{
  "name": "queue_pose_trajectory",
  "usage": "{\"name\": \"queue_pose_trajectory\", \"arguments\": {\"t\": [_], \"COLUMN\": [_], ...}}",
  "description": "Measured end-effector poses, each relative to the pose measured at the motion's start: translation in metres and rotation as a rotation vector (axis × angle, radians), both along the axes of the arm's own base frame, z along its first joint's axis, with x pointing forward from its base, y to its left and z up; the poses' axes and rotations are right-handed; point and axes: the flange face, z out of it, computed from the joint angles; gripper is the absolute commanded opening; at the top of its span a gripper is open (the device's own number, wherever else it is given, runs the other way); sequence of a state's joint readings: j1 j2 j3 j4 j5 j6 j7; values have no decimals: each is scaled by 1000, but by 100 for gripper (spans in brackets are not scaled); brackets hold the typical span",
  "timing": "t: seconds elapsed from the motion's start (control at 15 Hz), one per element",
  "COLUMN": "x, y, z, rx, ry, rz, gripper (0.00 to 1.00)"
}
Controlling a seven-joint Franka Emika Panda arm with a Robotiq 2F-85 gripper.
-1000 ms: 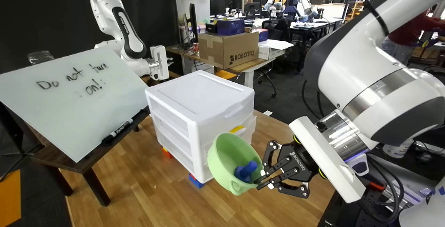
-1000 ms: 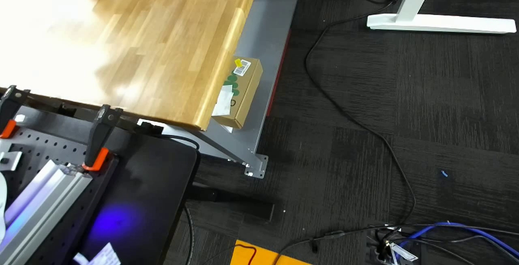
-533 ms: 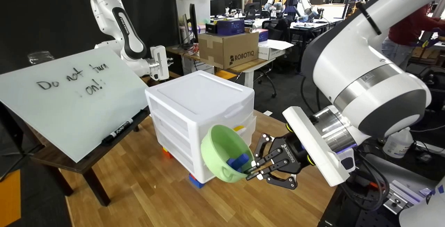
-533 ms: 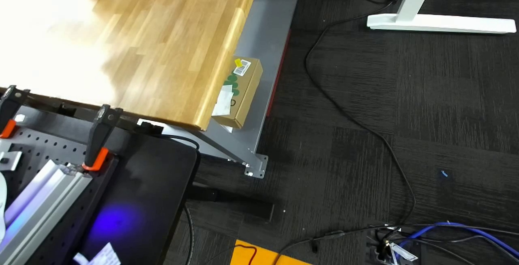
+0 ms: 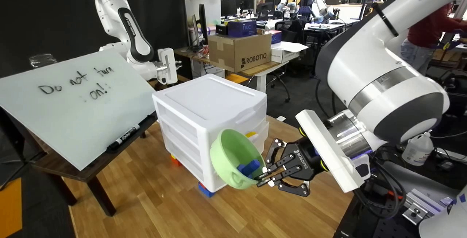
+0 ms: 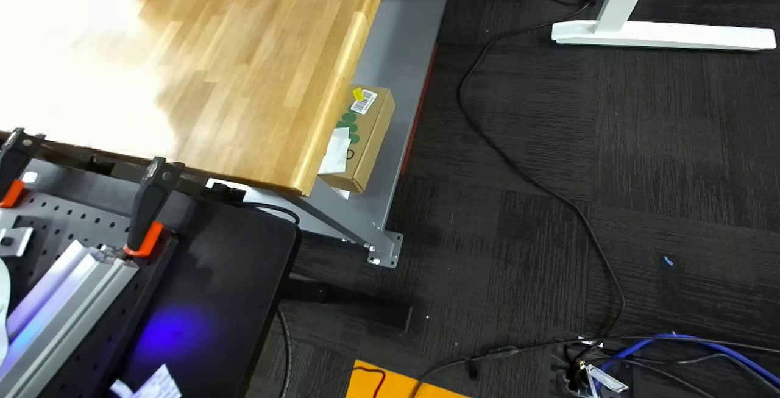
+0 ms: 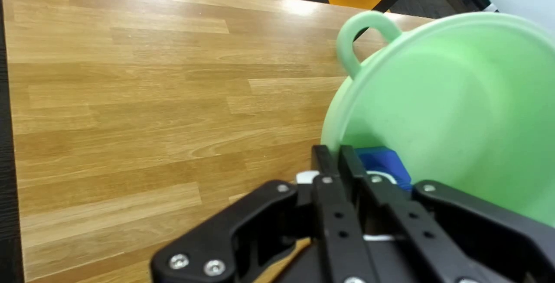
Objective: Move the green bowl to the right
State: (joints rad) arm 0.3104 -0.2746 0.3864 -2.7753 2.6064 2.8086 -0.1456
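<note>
Near the green bowl (image 5: pixel 233 152) stands a drawer unit (image 5: pixel 200 130).

Smooth plastic bowl (image 7: pixel 438 96), blue object (image 7: pixel 385 162) perhaps likewise

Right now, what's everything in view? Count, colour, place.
green bowl: 1, light green, held tilted
blue object: at least 1, blue, inside bowl
table: 1, brown, beneath bowl
drawer unit: 1, white, above table
blocks: at least 2, red, blue, beneath drawer unit
whiteboard: 1, white, beside drawer unit
marker: 1, black, along whiteboard edge
second arm: 1, white, behind whiteboard
Robotiq box: 1, brown, background
clamps: 2, black-orange, beside table
lab clutter: uncounted, mixed, background
gripper: 1, black, on bowl rim
robot arm: 1, white, behind gripper
</note>
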Motion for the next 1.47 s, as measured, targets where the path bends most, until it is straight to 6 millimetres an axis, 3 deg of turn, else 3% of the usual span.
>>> {"name": "queue_pose_trajectory", "arguments": {"t": [0.47, 0.67, 1.0, 1.47], "x": [-1, -5, -12, -26], "y": [-2, -17, -45, -65], "z": [-1, -13, -59, -125], "rx": [-3, 1, 33, 116], "ry": [10, 101, 332, 575], "rz": [-9, -99, -289, -469], "gripper": [2, 2, 2, 2]}}
